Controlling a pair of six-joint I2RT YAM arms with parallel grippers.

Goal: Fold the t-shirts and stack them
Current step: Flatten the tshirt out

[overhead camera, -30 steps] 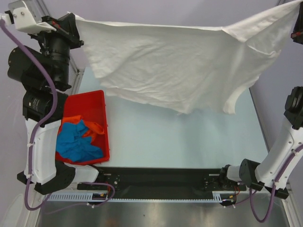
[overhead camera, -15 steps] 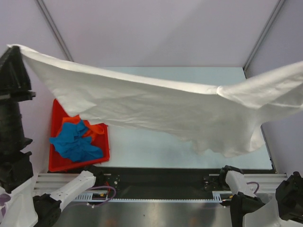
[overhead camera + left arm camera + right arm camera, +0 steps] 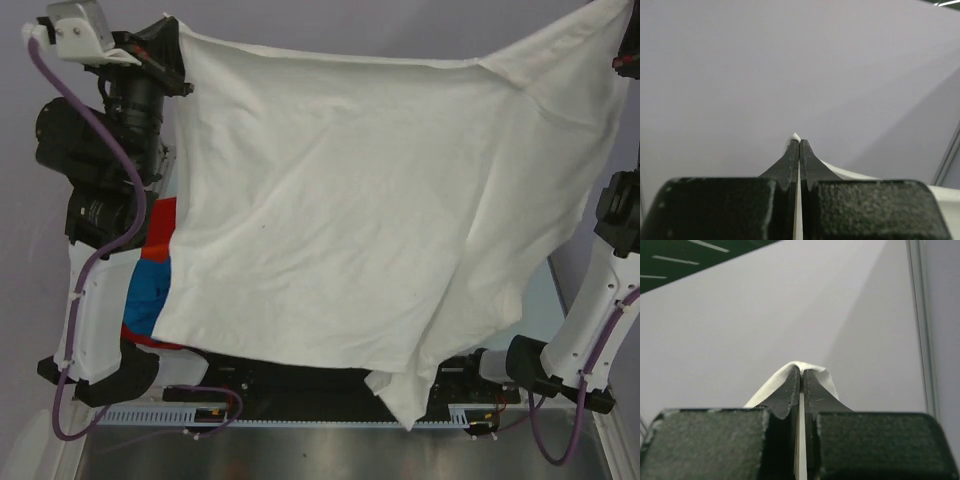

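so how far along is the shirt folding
Done: nothing shows as folded or stacked yet. In hand: the white t-shirt hangs spread in the air, its top corners pinched by the left gripper and the right gripper, both shut on cloth. Left: lay it down, fold it, then take the blue t-shirt bunched in the red bin, mostly hidden behind the white one.

Soft, even light fills every view; the white t-shirt (image 3: 350,200) carries faint fold shadows (pale grey); wrist foregrounds look blurred.
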